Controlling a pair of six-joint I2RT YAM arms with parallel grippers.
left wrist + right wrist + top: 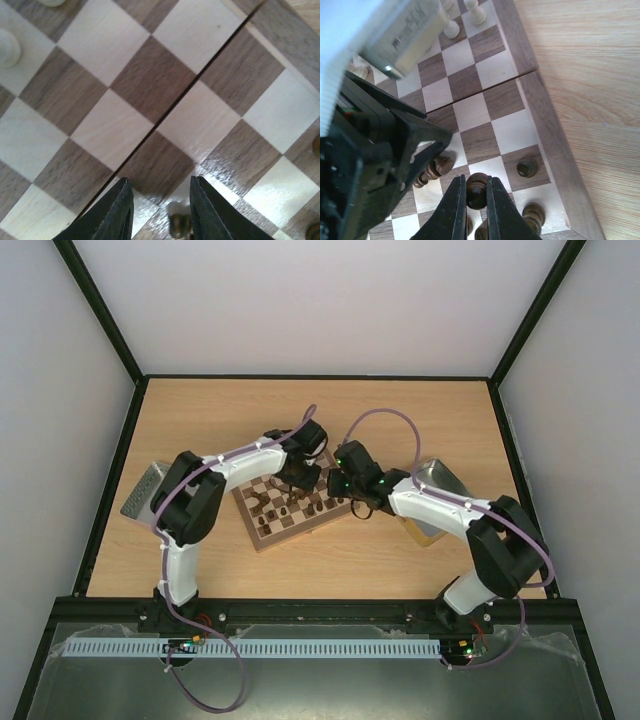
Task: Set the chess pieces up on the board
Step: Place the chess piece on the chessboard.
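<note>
My right end effector (476, 181) is clamped on a dark piece (477, 194), board (485, 107) directly beneath; I should lower straight, centring it clear of the neighbour (527, 167) just right. My left end effector (160, 182) is part open, a second piece (180, 225) between its tips, seemingly ungripped

Top view looks down; wrist views closely share the board (262, 533).

A light wood-grain table (250, 410) is enclosed by plain pale walls (320, 300), joined along black frame bars (100, 310). The surface is evenly lit; a white slotted strip (300, 648) is fixed along the near edge.
</note>
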